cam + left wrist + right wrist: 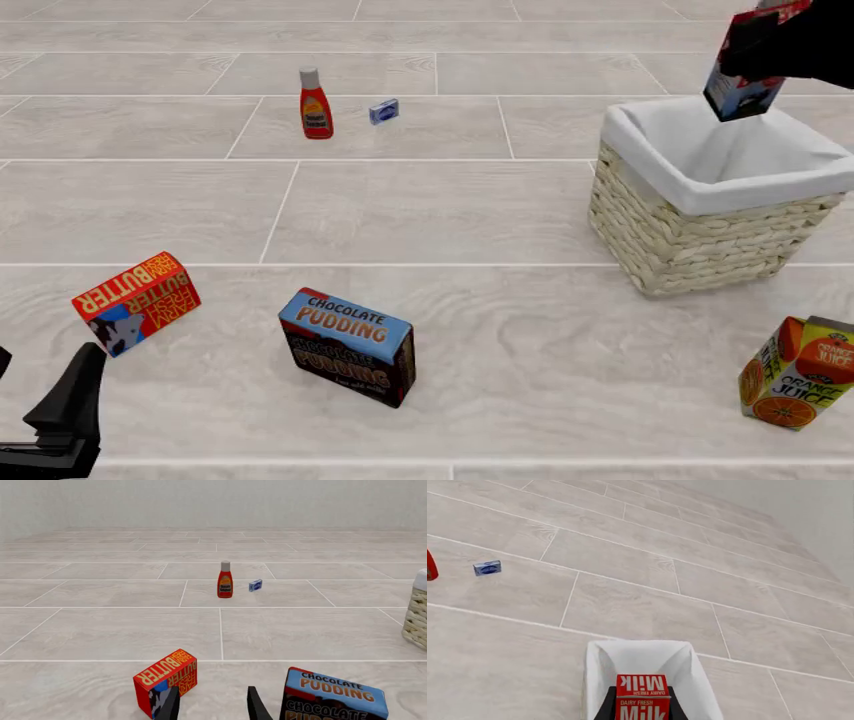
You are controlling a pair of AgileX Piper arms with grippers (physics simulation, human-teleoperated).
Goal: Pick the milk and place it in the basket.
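1. Red-topped milk (742, 62) held aloft at about two o'clock in the front view, clamped in the right hand (642, 702), hanging above the far side of the basket (694, 215) and not yet inside it.
2. From the right wrist view: carton pinched between the dark fingers (608, 705), white cloth lining open directly beneath.
3. Left hand (212, 704) low at about seven o'clock, fingers apart and holding nothing, close to the butter box (136, 300).
4. Likely step: lower and release over the lining. Largely done, only the drop remaining.
5. Risk one: carton appears tilted and nearer the far rim than the centre; released there, could strike the rim and topple onto the floor (441, 215) behind the basket.
6. Risk two: opening from this height could let the carton bounce or land on its side; probably harmless, given the tall walls.
7. Risk three: descending too far could snag the fingers on the folded cloth and drag the basket.
8. Unrelated clutter well apart from the drop: chocolate pudding box (348, 346) at six o'clock, orange juice carton (801, 372) at four o'clock, ketchup bottle (315, 103) and small blue packet (384, 111) at eleven o'clock.
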